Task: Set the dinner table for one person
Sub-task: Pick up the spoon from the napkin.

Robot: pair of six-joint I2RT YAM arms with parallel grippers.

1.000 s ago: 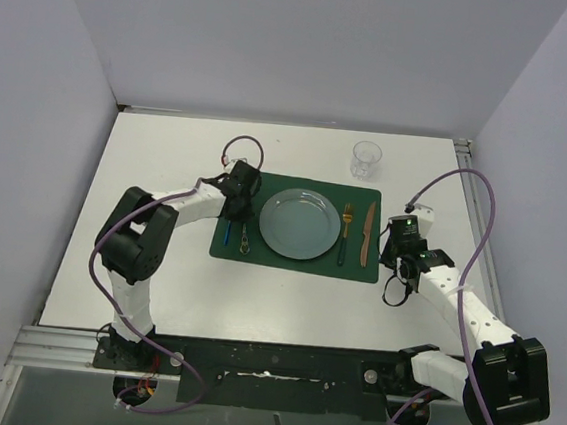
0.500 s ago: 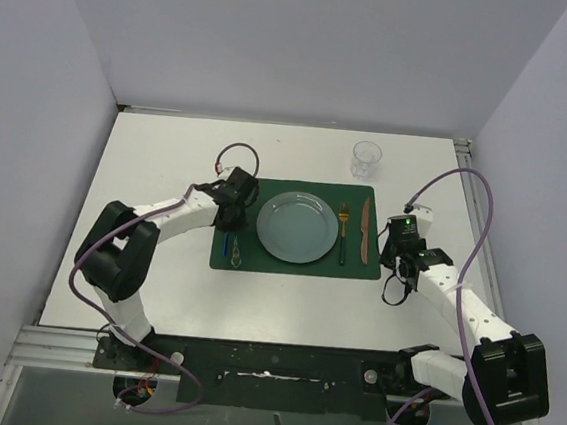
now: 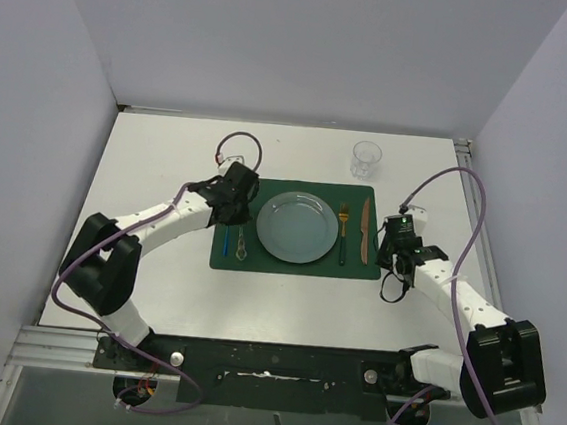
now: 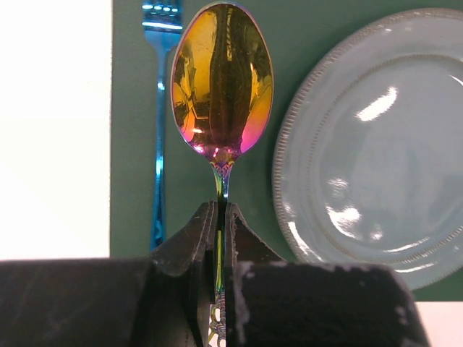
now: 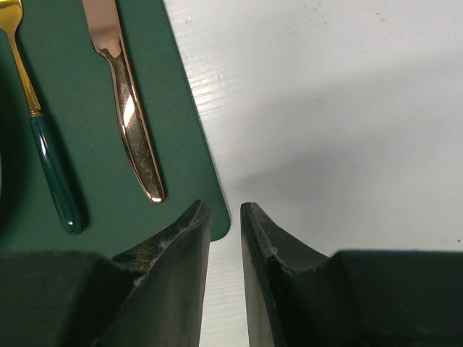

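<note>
Since the earlier frame, my left arm's elbow has swung toward the near-left and the spoon (image 4: 222, 79) has risen off the placemat (image 4: 134, 144). Left hand (image 4: 221, 211): clenched on the spoon's stem, bowl pointing away, I judge to lift it from between blue fork (image 4: 158, 166) and plate (image 4: 376, 144). Right hand (image 5: 226, 217): jaws slightly parted, grasping nothing, parked over the placemat's near-right corner beside the knife (image 5: 130, 108), clear of the left arm's work. White worktop (image 5: 347, 108) lies beneath the placemat, extending past it on every side.
</note>
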